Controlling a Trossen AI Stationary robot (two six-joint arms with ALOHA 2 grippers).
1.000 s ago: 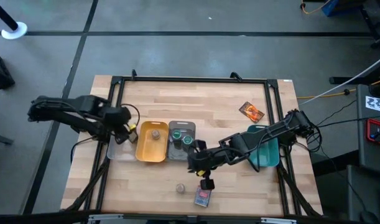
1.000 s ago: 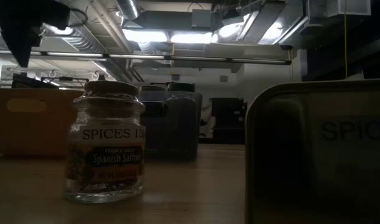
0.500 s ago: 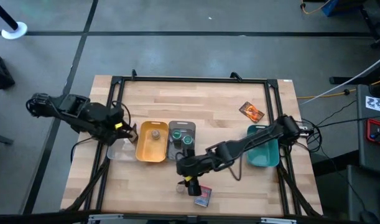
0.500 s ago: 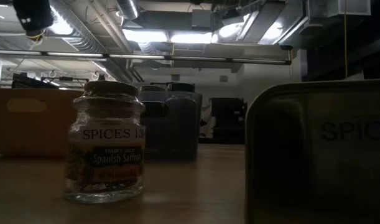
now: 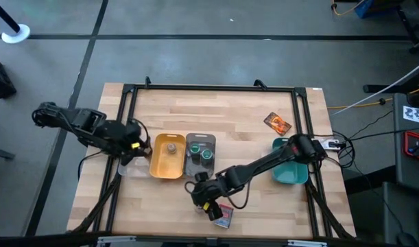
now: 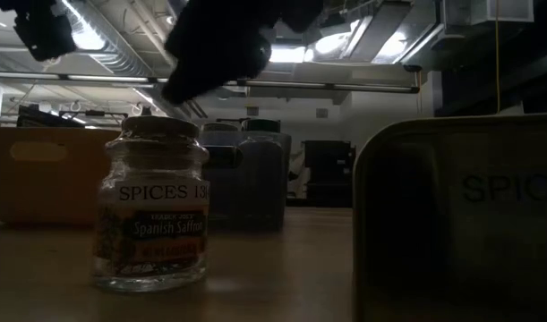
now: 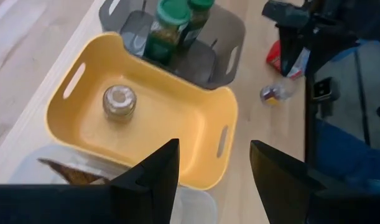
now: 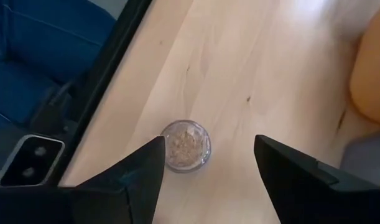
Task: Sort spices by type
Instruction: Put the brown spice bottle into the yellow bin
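A tan-grey spice jar [image 8: 186, 145] stands upright on the bare wood near the table's front edge, also in the low view [image 6: 152, 210]. My right gripper [image 8: 208, 180] hangs open just above it [image 5: 204, 201], touching nothing. A red box [image 5: 223, 217] lies beside the jar. Another tan-grey jar [image 7: 119, 102] stands in the yellow tray [image 5: 158, 165]. Two green-lidded jars [image 5: 201, 150] stand in the grey tray [image 5: 190, 167]. A brown-orange packet [image 5: 278, 123] lies at the far right. My left gripper [image 5: 132, 146] waits open over the clear tray [image 5: 127, 167], which holds a packet [image 7: 68, 171].
A teal tray [image 5: 291, 171] sits under my right arm at the table's right side. A black frame runs around the table's edges [image 5: 209, 87]. Bare wood lies at the far middle and the near left.
My right gripper has come down and swung toward the table's near left, from beside the red box to just above the loose jar. My left gripper has risen a little. The jars, box and trays have stayed put.
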